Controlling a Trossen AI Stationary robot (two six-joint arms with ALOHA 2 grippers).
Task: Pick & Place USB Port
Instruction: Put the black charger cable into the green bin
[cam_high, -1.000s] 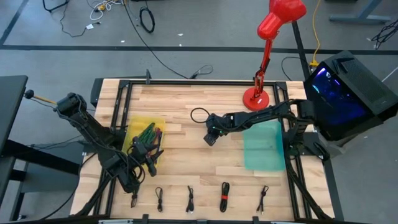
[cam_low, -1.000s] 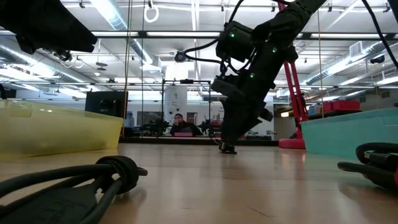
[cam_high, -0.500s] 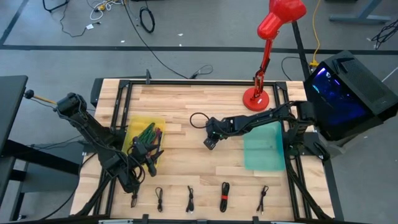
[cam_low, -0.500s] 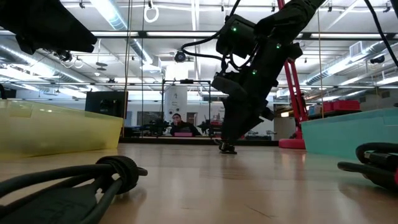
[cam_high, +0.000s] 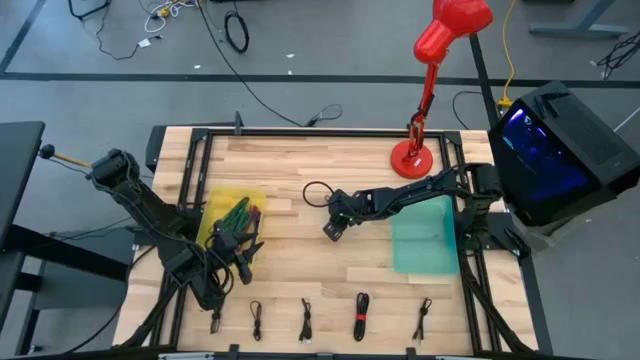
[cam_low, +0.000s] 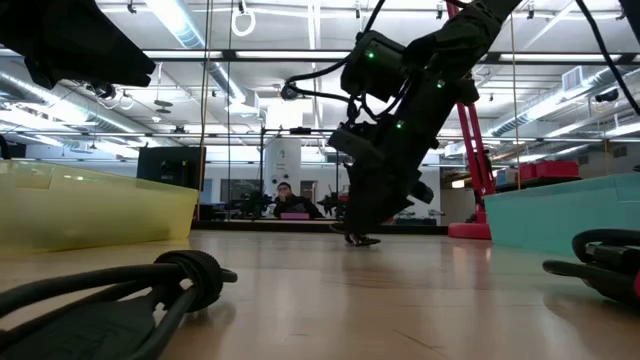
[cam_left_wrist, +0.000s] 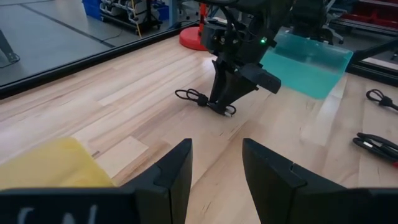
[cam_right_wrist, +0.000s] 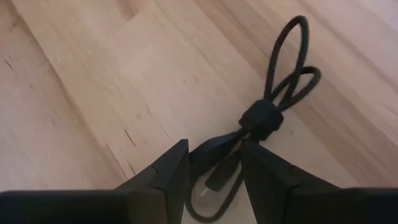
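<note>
A black USB cable (cam_right_wrist: 261, 118), bundled and bound by a wrap at its middle, lies flat on the wooden table a little right of centre. My right gripper (cam_right_wrist: 214, 171) is down over it (cam_high: 330, 228) and open. One finger stands on each side of the cable's plug end (cam_right_wrist: 217, 179). The left wrist view shows the cable (cam_left_wrist: 193, 98) reaching out past the right gripper (cam_left_wrist: 222, 107). My left gripper (cam_left_wrist: 216, 168) waits open above the table's near left part (cam_high: 240, 250), beside the yellow bin. My right gripper comes at the cable from above, slanting down, its fingers along either side of the plug end (cam_right_wrist: 217, 179). The strands fill the gap between the fingers (cam_right_wrist: 171, 171). Whether the fingers touch them cannot be told. The cable lies on the table.
A yellow bin (cam_high: 222, 200) holding cables sits on the left and a teal bin (cam_high: 425, 235) on the right. A red lamp (cam_high: 412, 158) stands at the far right. Several bundled cables (cam_high: 305, 320) line the near edge. A person shows far behind the table (cam_low: 285, 200).
My right gripper has moved a little toward the table's left and near edges, staying low over the cable.
</note>
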